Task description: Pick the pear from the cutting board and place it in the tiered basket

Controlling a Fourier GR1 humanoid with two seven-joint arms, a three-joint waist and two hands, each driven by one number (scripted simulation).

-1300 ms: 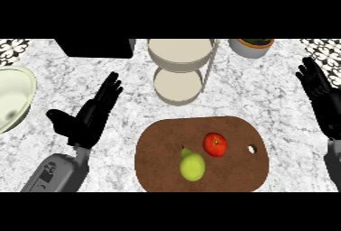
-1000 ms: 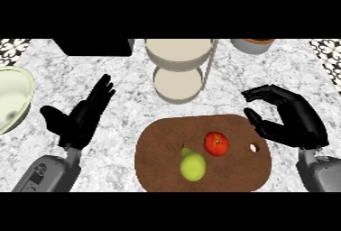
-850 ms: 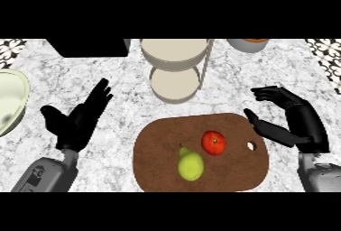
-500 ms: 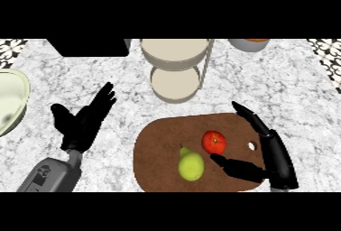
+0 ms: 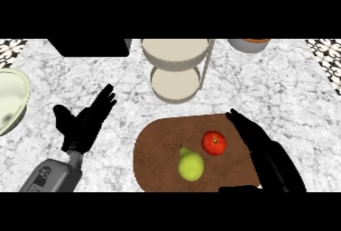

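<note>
Head view, pear [image 5: 191, 165]: lies near the cutting board [image 5: 156, 149]'s front edge, stem pointing away, just beside a red tomato [image 5: 214, 143].
Right hand [image 5: 266, 153]: over the board's right edge, fingers straight and spread, holding nothing.
Left hand [image 5: 83, 122]: open, resting on the counter [image 5: 279, 85]'s left.
Tiered basket [image 5: 176, 63]: at the back edge.
Advice: come in from the pear's right, low, avoiding the tomato.

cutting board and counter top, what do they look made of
Cutting board: looks like wood, dark reddish brown with a faint mottled grain and a matte finish. Counter top: looks like marble or similar stone, white with grey veining; the finish is hard to judge.
</note>
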